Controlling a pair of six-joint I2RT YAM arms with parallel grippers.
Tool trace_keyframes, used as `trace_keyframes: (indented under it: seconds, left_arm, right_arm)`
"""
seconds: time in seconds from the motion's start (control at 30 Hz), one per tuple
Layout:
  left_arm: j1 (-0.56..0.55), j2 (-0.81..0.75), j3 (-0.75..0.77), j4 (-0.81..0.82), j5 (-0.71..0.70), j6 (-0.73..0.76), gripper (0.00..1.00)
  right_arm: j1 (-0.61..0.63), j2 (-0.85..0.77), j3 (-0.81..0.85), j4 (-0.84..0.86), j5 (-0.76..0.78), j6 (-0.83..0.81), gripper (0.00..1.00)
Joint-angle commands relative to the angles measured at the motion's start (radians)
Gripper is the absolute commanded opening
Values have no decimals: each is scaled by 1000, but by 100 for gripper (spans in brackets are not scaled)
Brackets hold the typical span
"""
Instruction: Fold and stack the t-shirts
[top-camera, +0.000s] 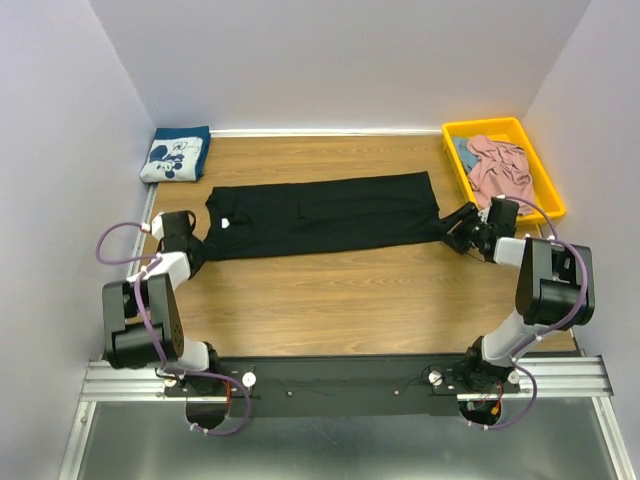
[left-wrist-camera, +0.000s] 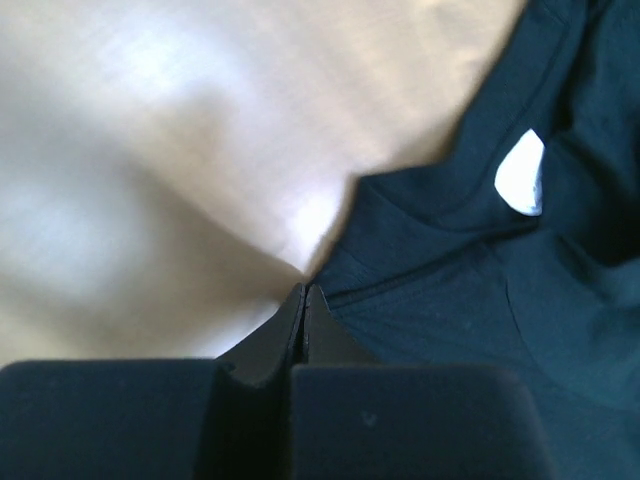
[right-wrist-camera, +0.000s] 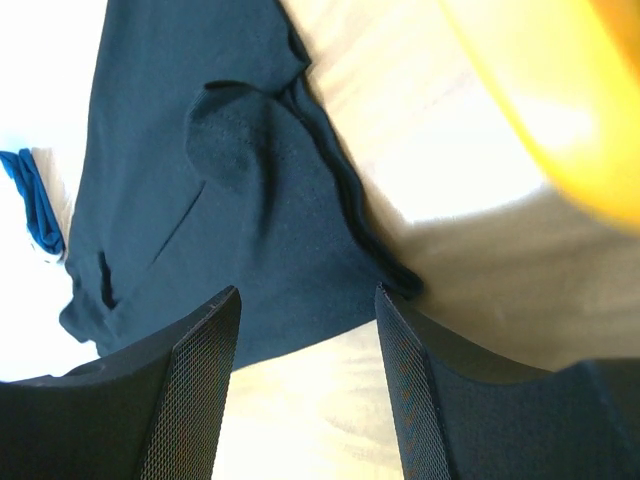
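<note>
Pinching 1 black tee (top-camera: 330, 212): L gripper (left-wrist-camera: 303, 295); R gripper (right-wrist-camera: 307, 295) apart; 1 navy (top-camera: 178, 157), 1 pink (top-camera: 500, 168).

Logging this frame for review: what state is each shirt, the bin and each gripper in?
black t-shirt: lying flat, folded lengthwise into a long strip.
navy t-shirt: folded, at the table's far left corner.
pink t-shirt: crumpled, in the bin.
yellow bin: holding the pink t-shirt.
left gripper: shut, at the black t-shirt's collar end.
right gripper: open, over its hem corner.
</note>
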Motion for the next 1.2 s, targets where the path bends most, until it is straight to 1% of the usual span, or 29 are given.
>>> trace_keyframes:
  seconds: [0.0, 0.07, 0.1, 0.13, 0.23, 0.27, 0.3, 0.33, 0.4, 0.5, 0.57, 0.67, 0.73, 0.77, 0.87, 1.0, 1.07, 1.17]
  left_arm:
    - [56, -84, -63, -56, -28, -42, 0]
    - [59, -133, -82, -80, -30, -46, 0]
    - [59, -169, -94, -85, -27, -44, 2]
    - [58, -186, -99, -97, -25, -43, 10]
    - [59, -251, -108, -114, -34, -30, 22]
    - [59, -267, -105, -129, -45, -24, 28]
    - [59, -297, -99, -134, -50, -17, 32]
    - [58, -313, -85, -137, -51, 8, 37]
    - [54, -333, -61, -145, -54, 40, 41]
    - [18, -347, 36, -174, -62, 82, 46]
    - [-16, -348, 76, -192, -77, 86, 46]
    - [-141, -341, 120, -176, -91, 96, 45]
    - [-171, -309, 121, -153, -77, 93, 43]
    - [-179, -292, 119, -134, -49, 86, 40]
    - [-180, -217, 93, -96, -18, 59, 36]
    - [-180, -109, 70, -27, -8, 51, 34]
    - [-180, -30, 62, -5, -11, 46, 33]
    - [-124, 21, 42, 14, 51, 45, 31]
  right_arm:
    - [-22, -9, -58, -205, 87, -20, 65]
    - [-22, -50, -64, -245, 61, -30, 65]
    - [-22, -67, -64, -271, 47, -41, 65]
    - [-20, -104, -64, -288, 21, -44, 65]
    - [-11, -159, -42, -331, -19, -75, 65]
    - [2, -188, -29, -345, -22, -82, 64]
    - [13, -202, 5, -365, -24, -93, 63]
    - [33, -222, 24, -371, -25, -98, 62]
    - [55, -230, 62, -374, -24, -107, 60]
    - [88, -205, 151, -373, -16, -130, 59]
    - [108, -172, 182, -371, -16, -139, 59]
    - [115, -95, 215, -354, -10, -136, 57]
    - [115, -73, 220, -336, 18, -121, 56]
    - [115, -52, 226, -333, 42, -121, 56]
    - [115, -12, 216, -318, 76, -122, 56]
    - [108, 23, 171, -307, 125, -121, 55]
    - [92, 35, 116, -287, 154, -116, 55]
    - [55, 40, 81, -285, 206, -109, 55]
